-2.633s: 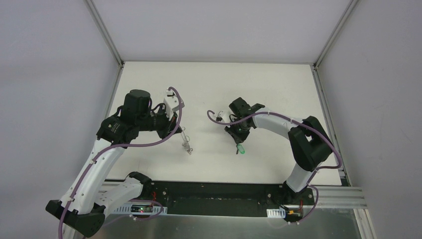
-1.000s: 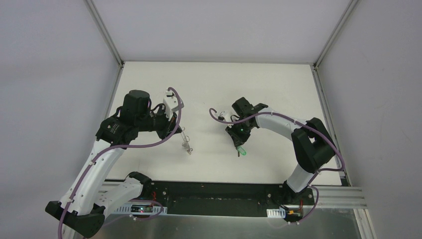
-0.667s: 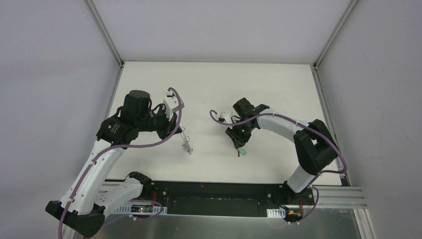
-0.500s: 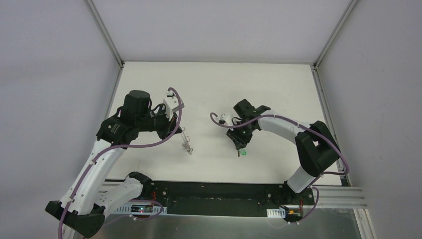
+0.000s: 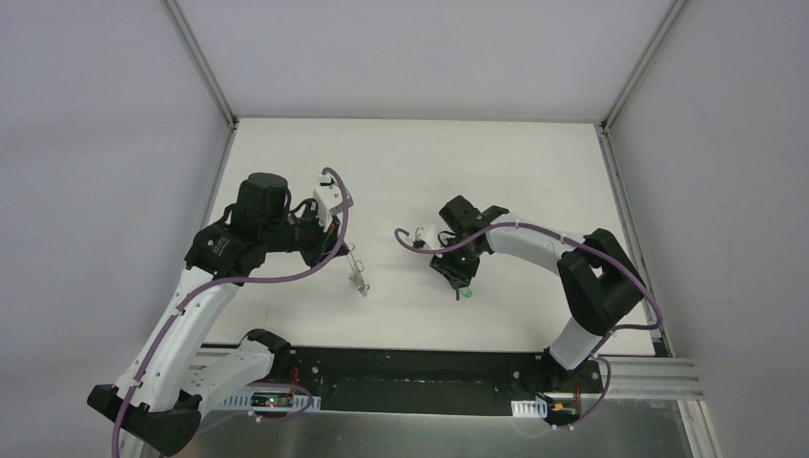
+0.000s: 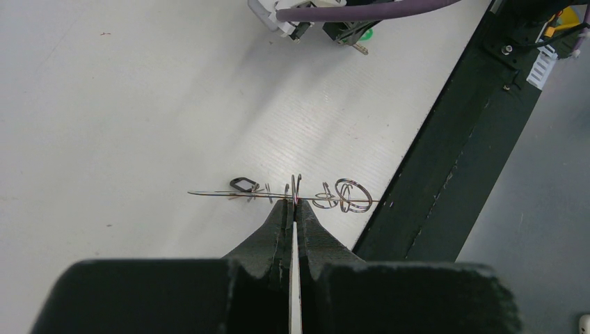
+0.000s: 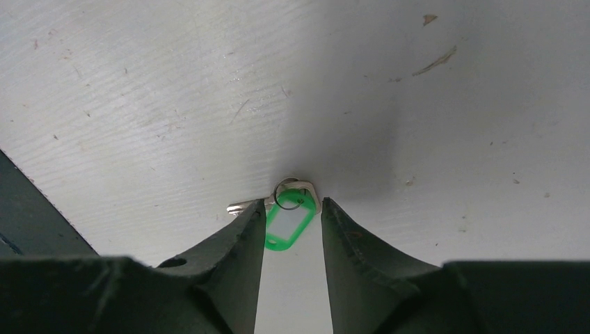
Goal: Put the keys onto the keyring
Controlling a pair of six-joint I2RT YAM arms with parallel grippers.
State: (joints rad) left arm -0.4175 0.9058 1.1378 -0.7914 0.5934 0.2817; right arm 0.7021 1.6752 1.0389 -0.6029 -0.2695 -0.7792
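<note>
In the last second the right gripper had parted its jaws from a narrower set to a middling gap. They now stood either side of the key, which lay flat on the table well to the right of the keyring. Whether the fingers touched the green head could not be told. It looked like a let-go or a fresh bite, so threading had not begun. The left gripper was clamped tight on the keyring's wire, edge-on to its camera. The table under the keyring was white, scuffed and specked. A black rail ran nearer than the keyring, and pale walls rose beyond it.
</note>
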